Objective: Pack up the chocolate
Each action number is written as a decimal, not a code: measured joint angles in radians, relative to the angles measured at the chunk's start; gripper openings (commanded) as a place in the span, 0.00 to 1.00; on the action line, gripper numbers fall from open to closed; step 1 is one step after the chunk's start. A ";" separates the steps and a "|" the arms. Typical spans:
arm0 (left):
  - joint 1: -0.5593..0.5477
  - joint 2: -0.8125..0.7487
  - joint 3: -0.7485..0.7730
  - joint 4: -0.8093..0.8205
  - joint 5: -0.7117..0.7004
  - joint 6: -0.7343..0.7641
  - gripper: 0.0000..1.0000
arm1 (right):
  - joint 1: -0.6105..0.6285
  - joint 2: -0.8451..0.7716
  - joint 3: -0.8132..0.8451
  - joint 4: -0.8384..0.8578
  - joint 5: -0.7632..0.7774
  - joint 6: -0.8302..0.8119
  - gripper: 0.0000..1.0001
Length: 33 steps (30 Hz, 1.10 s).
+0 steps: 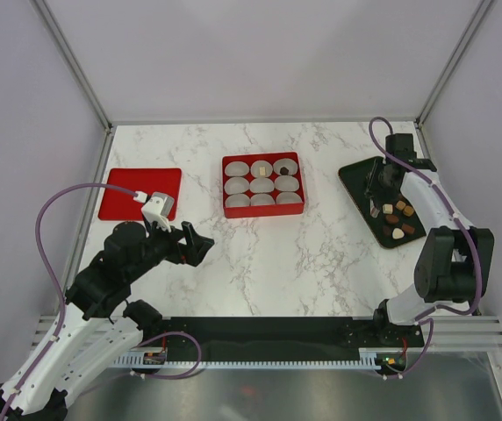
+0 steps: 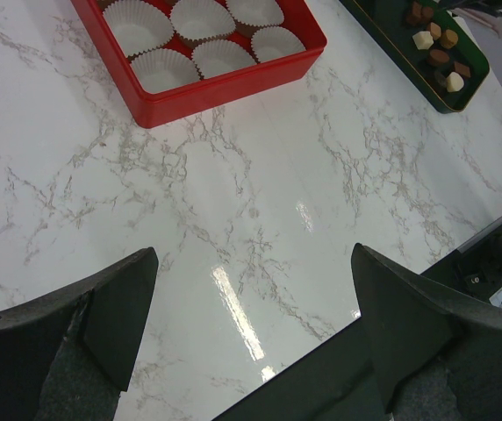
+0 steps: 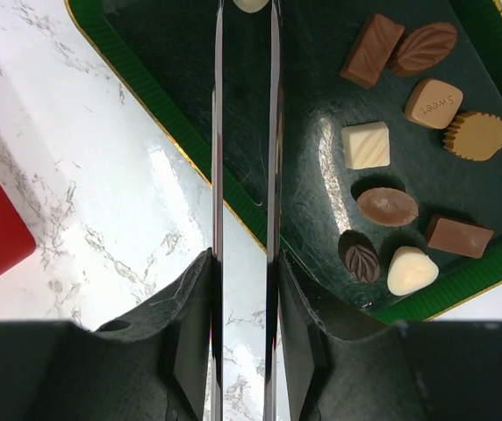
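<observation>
Several chocolates [image 3: 409, 132], dark brown, tan and cream-white, lie on a dark green tray [image 3: 163, 114] at the right [image 1: 356, 175]. My right gripper [image 3: 245, 7] is over the tray [image 1: 375, 203]. Its two long thin blades stand close together, with a cream-white chocolate [image 3: 251, 3] between the tips. The red nine-compartment box [image 1: 263, 213] sits mid-table with white paper cups. One cup holds a dark piece [image 1: 284, 166] and one a tan piece [image 1: 263, 167]. My left gripper [image 2: 251, 289] is open and empty above bare marble, near the box [image 1: 200, 246].
A flat red lid [image 1: 139, 193] lies at the left of the table. The left wrist view shows the box's near corner [image 2: 225, 88] and the tray [image 2: 383, 35] far right. White walls close in three sides. A black rail [image 1: 260, 338] runs along the near edge.
</observation>
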 measured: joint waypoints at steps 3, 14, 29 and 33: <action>0.000 0.000 0.000 0.000 0.000 0.000 1.00 | 0.004 -0.018 0.006 -0.009 0.002 0.001 0.40; 0.000 0.000 0.000 0.000 0.000 0.000 1.00 | 0.093 -0.085 0.062 -0.054 0.009 0.018 0.39; 0.000 -0.002 0.000 0.000 -0.001 0.000 1.00 | 0.682 0.156 0.408 0.010 0.062 0.131 0.39; 0.000 -0.010 0.000 0.000 -0.001 0.000 1.00 | 0.750 0.292 0.492 0.018 0.079 0.141 0.39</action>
